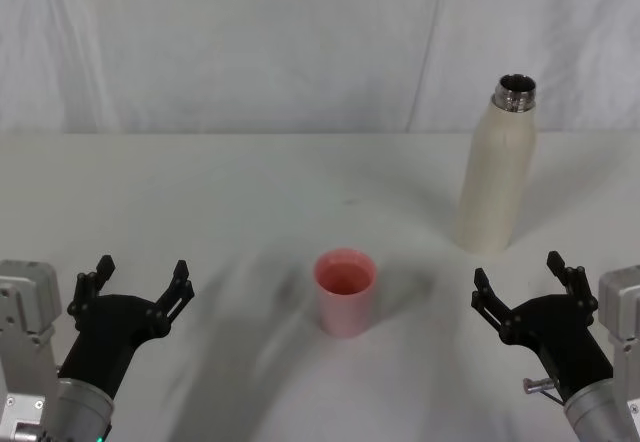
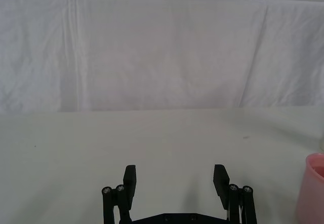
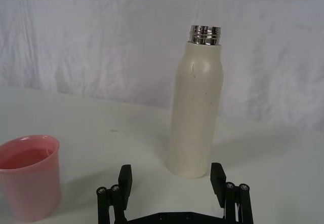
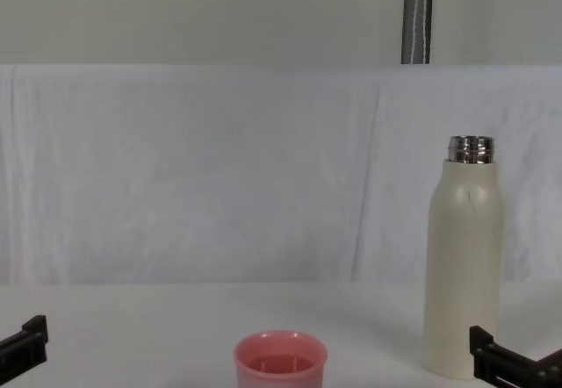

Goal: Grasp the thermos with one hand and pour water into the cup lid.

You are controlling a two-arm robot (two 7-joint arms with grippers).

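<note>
The thermos (image 1: 498, 170) stands upright on the right side of the table, cream-white with an open steel neck; it also rises in the chest view (image 4: 464, 261) and in the right wrist view (image 3: 196, 111). The cup lid (image 1: 345, 290), a short pink cup, stands in the middle near the front, also seen in the chest view (image 4: 280, 362) and in both wrist views (image 3: 29, 176) (image 2: 315, 187). My right gripper (image 1: 518, 282) (image 3: 172, 179) is open, low, just in front of the thermos and apart from it. My left gripper (image 1: 138, 277) (image 2: 174, 178) is open at the front left, holding nothing.
A white cloth hangs as a backdrop (image 4: 193, 168) behind the table. A grey pole (image 4: 417, 15) stands behind the backdrop. Bare tabletop lies between the cup lid and each gripper.
</note>
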